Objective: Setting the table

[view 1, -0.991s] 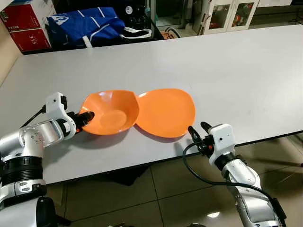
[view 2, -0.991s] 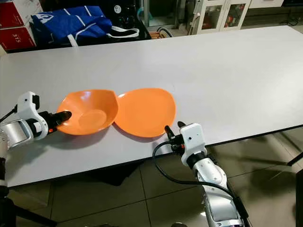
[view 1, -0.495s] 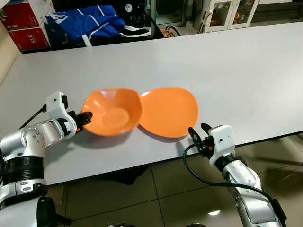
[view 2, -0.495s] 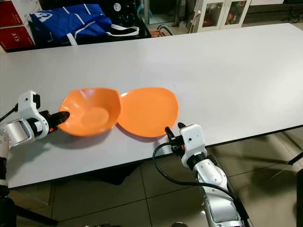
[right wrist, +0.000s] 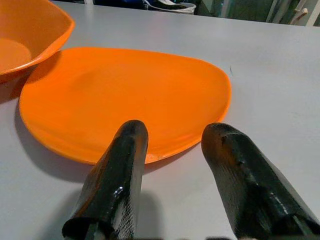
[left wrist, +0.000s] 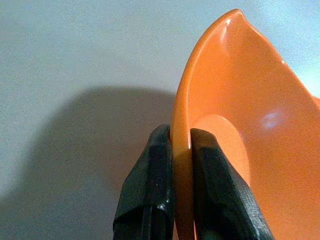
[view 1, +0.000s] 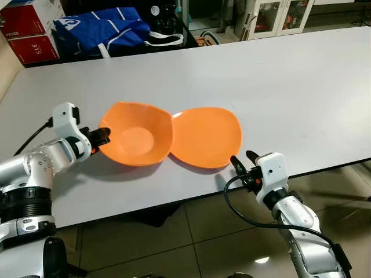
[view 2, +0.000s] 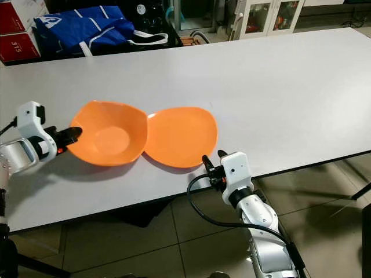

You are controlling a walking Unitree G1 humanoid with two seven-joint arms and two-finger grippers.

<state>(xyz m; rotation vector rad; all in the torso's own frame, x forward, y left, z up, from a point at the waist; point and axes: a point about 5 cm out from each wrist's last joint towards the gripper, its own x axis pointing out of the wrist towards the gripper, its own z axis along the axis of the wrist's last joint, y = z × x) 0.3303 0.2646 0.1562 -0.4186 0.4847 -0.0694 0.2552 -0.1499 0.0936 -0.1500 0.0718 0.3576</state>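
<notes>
The orange bowl (view 1: 137,141) is pinched at its nine o'clock rim by the left gripper (view 1: 102,138), tilted, mouth facing up. Right gripper (view 1: 245,164) is spread at the orange plate's (view 1: 204,136) five o'clock, on a white table (view 1: 278,87).

bowl (view 1: 137,133): orange
plate (view 1: 206,137): orange
bench (view 1: 278,87): pale grey
bag (view 1: 101,30): blue w/ white stripes
boxes (view 1: 32,32): red

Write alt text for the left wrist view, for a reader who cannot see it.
Two black fingers of the left gripper pinch the rim of an orange bowl, one finger outside and one inside. The bowl is tilted above a grey table, casting a shadow on it.
</notes>
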